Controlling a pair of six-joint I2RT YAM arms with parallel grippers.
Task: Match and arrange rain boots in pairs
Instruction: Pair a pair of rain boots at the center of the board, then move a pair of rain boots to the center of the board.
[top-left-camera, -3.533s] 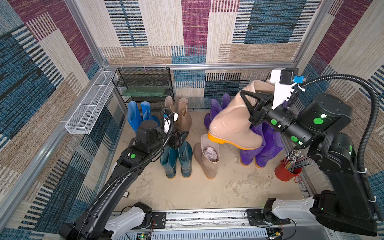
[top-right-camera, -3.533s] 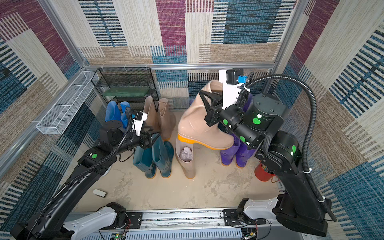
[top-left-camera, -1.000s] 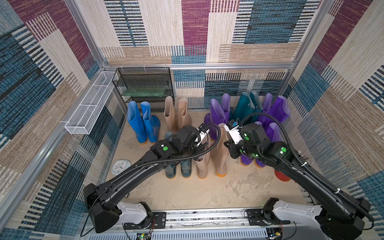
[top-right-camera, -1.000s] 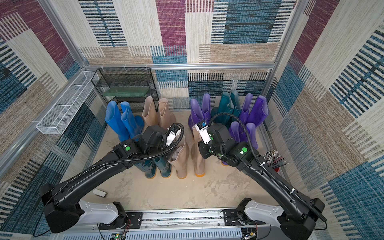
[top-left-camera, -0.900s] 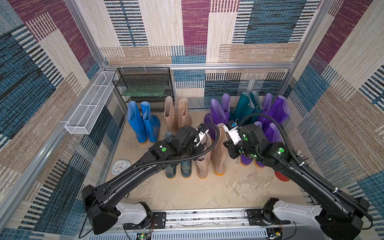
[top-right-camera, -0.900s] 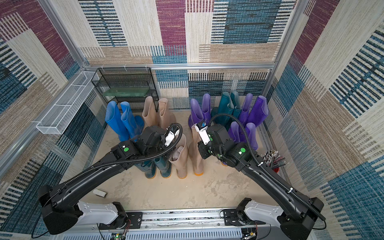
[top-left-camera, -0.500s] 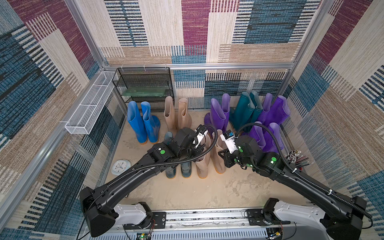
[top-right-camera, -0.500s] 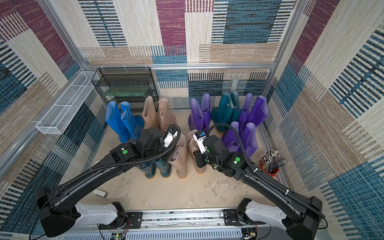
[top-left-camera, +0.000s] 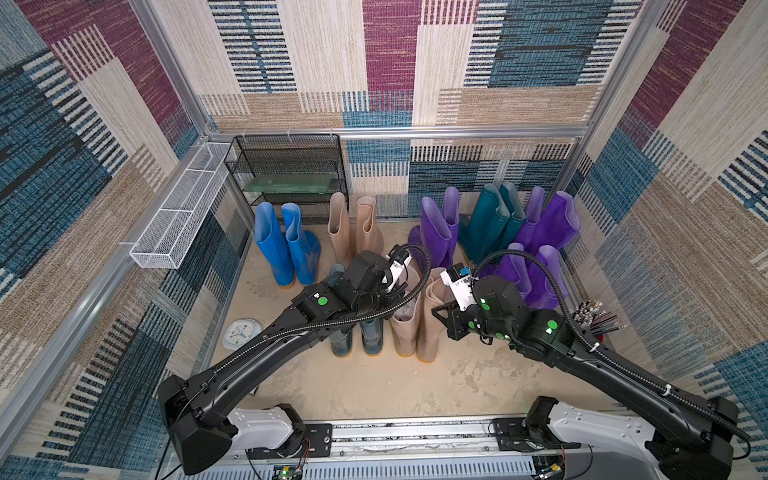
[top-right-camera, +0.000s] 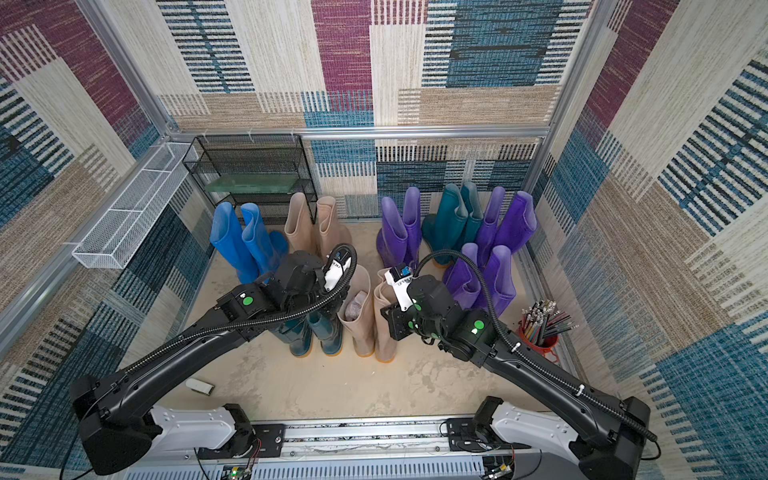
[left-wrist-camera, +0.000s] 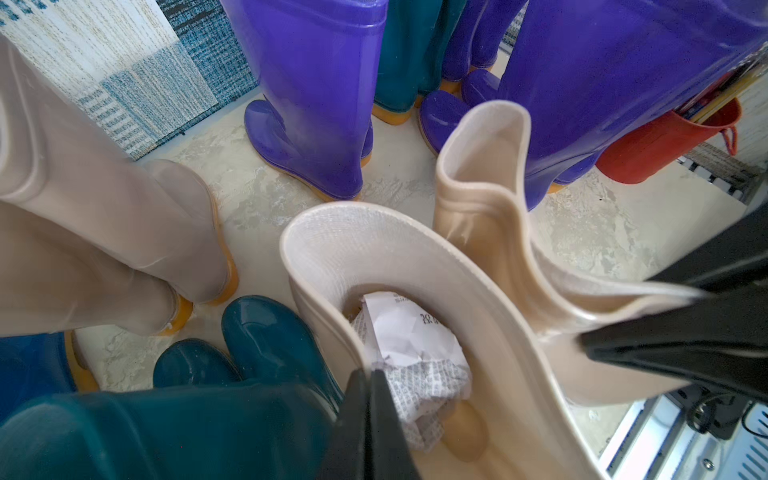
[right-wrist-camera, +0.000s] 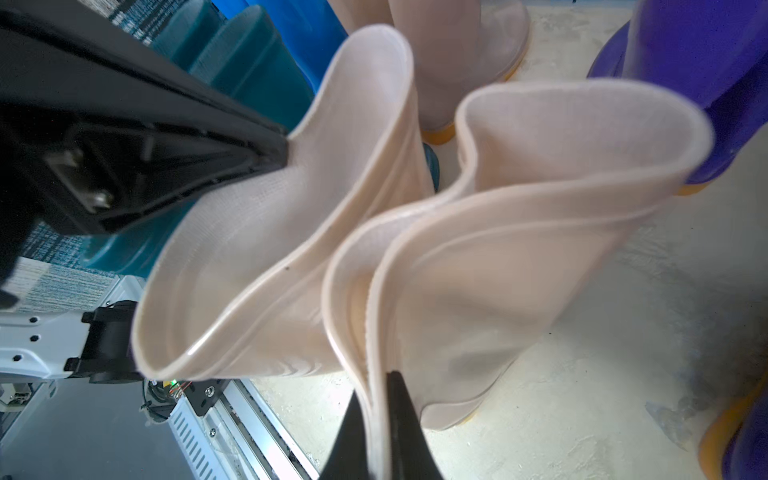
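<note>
Beige boot with paper inside (top-left-camera: 405, 332): my left claw (left-wrist-camera: 369, 376) pinches its rim. My right claw (right-wrist-camera: 376, 386) pinches rim of second beige boot (top-left-camera: 426, 338). Both stand touching, mid floor (top-left-camera: 374, 386) near front edge. Pair made, I think. Next: let go softly, lift away.

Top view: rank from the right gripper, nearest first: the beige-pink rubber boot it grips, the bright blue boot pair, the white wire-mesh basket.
1. Beige-pink rubber boot, pinched in the right gripper.
2. Bright blue boot pair, back left.
3. White wire-mesh basket, left wall.

Blk arms (top-left-camera: 257, 349), wht bases (top-left-camera: 262, 428), grn LEDs (top-left-camera: 321, 300)
</note>
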